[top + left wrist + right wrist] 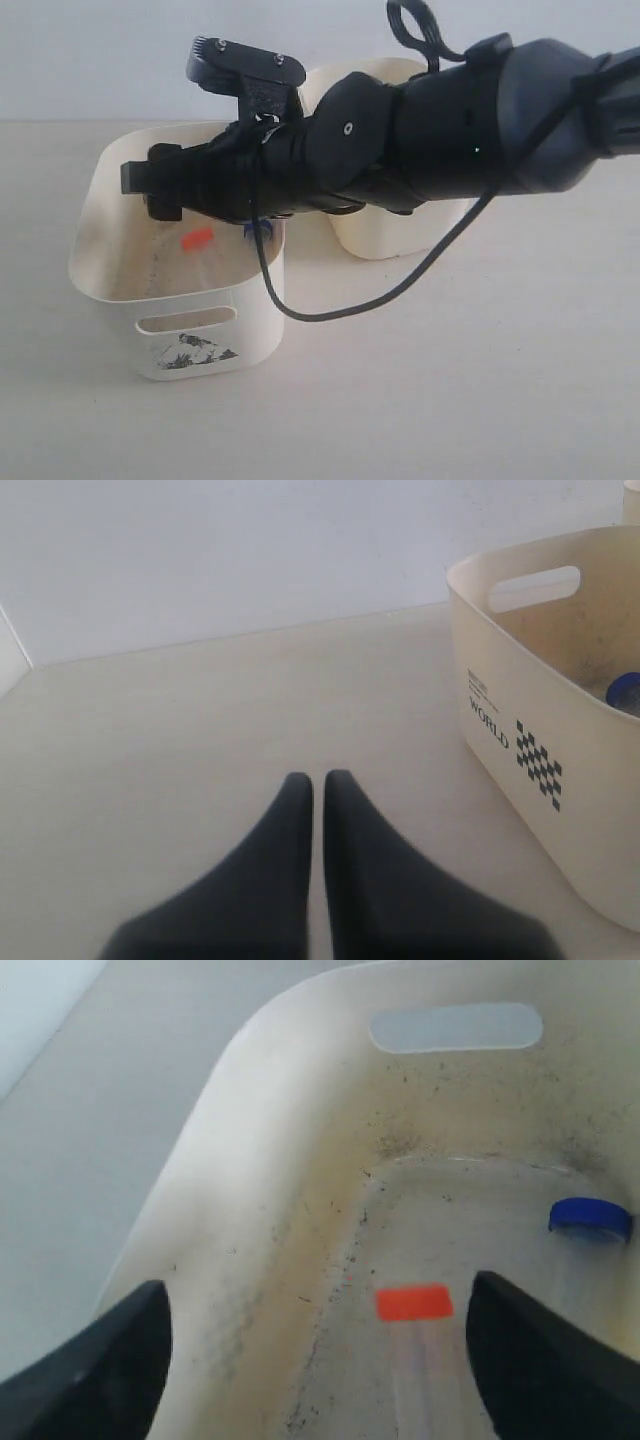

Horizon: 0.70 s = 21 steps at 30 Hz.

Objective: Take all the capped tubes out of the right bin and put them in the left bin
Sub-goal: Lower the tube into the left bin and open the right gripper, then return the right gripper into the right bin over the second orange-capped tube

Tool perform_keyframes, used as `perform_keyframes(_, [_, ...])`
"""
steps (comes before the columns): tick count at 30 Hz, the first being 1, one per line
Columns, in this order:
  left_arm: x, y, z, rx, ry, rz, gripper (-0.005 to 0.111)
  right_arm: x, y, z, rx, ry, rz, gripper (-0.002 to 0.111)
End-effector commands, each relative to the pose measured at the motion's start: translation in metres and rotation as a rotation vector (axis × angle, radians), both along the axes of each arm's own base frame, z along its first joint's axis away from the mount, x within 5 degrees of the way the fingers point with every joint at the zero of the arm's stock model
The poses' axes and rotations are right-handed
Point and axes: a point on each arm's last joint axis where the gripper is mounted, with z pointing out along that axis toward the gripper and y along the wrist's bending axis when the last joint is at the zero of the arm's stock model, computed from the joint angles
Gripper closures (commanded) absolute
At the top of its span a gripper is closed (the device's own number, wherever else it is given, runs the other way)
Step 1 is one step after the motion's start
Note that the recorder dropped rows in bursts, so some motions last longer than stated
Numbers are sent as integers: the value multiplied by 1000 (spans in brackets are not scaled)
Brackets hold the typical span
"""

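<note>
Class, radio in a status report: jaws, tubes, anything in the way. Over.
Right gripper jaws open over left bin; left gripper shut, empty. Orange-capped tube and blue-capped tube lie in left bin. Right bin mostly hidden behind arm.

Right arm (450,120) is cased in rounded black shells; a black cable (400,285) is looped below. Left gripper (318,778) is fitted with tapered black fingers (280,860).
</note>
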Motion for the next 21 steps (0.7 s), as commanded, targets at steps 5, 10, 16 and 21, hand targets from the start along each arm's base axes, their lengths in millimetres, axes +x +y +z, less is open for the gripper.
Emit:
perform_keyframes(5, [0,0,3,-13,-22,0,102,26,-63,62,-133,-309,-6,109])
perform_keyframes(10, [0,0,3,-13,-22,0,102,89,-119,75,-183,-266,-95,108])
perform_keyframes(16, [0,0,3,-13,-22,0,102,145,-128,45,-456,-51,6,108])
perform_keyframes(21, [0,0,3,-13,-22,0,102,160,-135,35,-600,58,-33,108])
